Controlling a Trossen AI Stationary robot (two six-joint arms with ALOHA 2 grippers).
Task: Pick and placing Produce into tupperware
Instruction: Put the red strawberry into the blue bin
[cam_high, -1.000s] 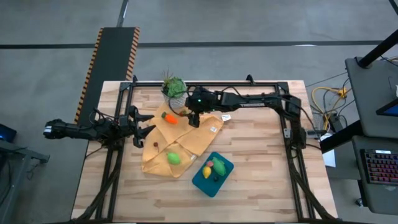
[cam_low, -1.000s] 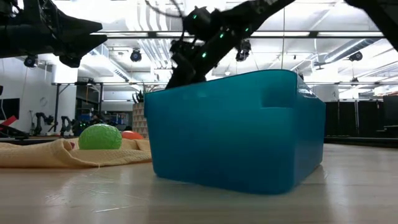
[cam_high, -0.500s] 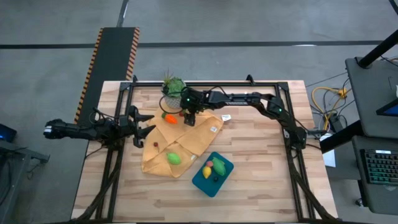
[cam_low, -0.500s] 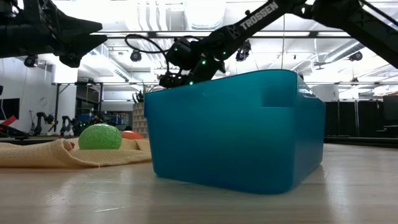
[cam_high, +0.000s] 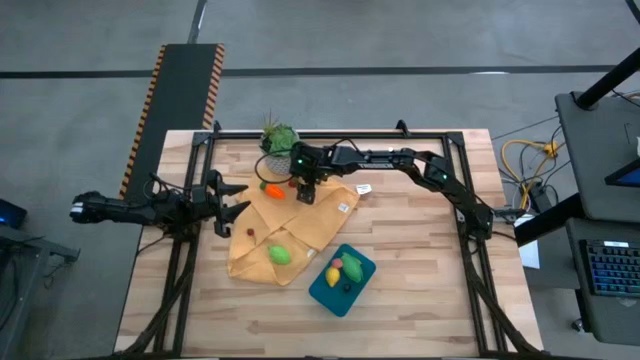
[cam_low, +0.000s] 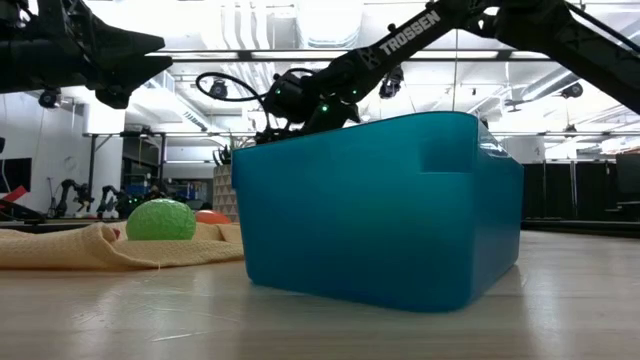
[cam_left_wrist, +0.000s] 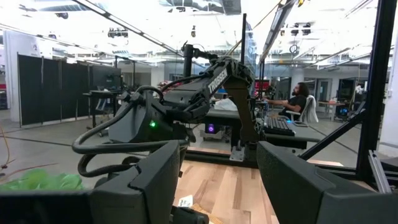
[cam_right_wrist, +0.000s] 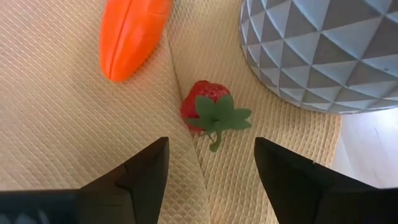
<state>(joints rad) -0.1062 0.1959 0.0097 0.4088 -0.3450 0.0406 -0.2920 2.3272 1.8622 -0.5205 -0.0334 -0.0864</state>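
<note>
Currently the strawberry (cam_right_wrist: 205, 107) lies on the mustard cloth (cam_right_wrist: 74, 143), just ahead of my right gripper (cam_right_wrist: 208, 165) and centred on the gap between its fingers, which are spread wide and hold nothing. Its leafy cap faces the gripper; the fruit's long axis runs with the approach line. At 10 o'clock from it lies the carrot (cam_right_wrist: 132, 34); at 2 o'clock, the grey faceted pot (cam_right_wrist: 311, 50). My left gripper (cam_high: 232, 199) waits, also spread, well apart at the cloth's far edge. The tupperware (cam_high: 342, 279) sits at 5 o'clock from the cloth.

dark arms (cam_high: 390, 157), white trossen lettering, green led
</note>
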